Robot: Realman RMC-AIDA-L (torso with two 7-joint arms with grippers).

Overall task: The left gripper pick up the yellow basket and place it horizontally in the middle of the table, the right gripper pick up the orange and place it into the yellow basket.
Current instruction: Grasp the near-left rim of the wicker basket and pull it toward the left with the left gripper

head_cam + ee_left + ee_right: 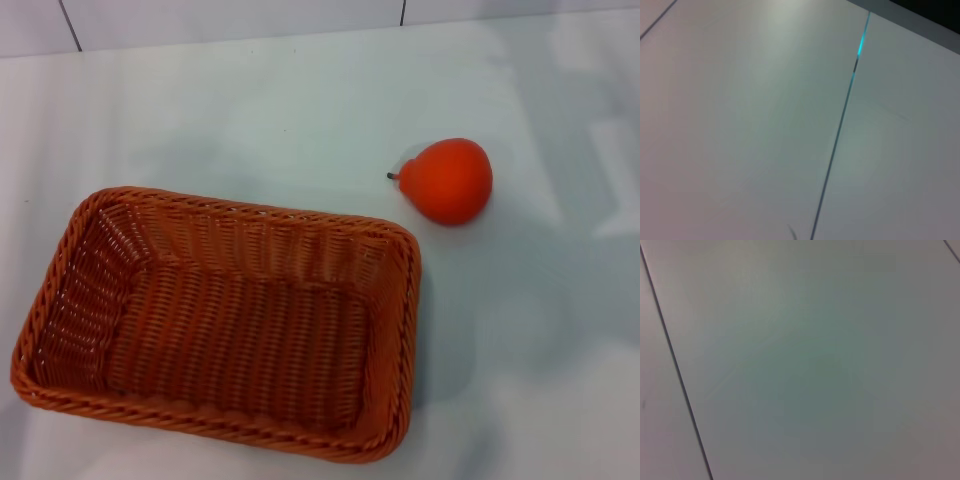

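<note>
The basket [225, 322], an orange-brown woven rectangle with a braided rim, lies on the white table at the near left of the head view, its long side running left to right and slightly skewed. It is empty. The orange [450, 180], a smooth orange-red fruit with a small dark stem pointing left, sits on the table behind the basket's right end, apart from it. Neither gripper shows in any view. Both wrist views show bare pale surface with dark seam lines, the left one also a grey and black edge at the top right.
The white table [540, 340] extends to the right of the basket and behind it. A wall with dark seams [68, 24] runs along the far edge. A dark seam [837, 135] crosses the left wrist view, another [675, 365] the right wrist view.
</note>
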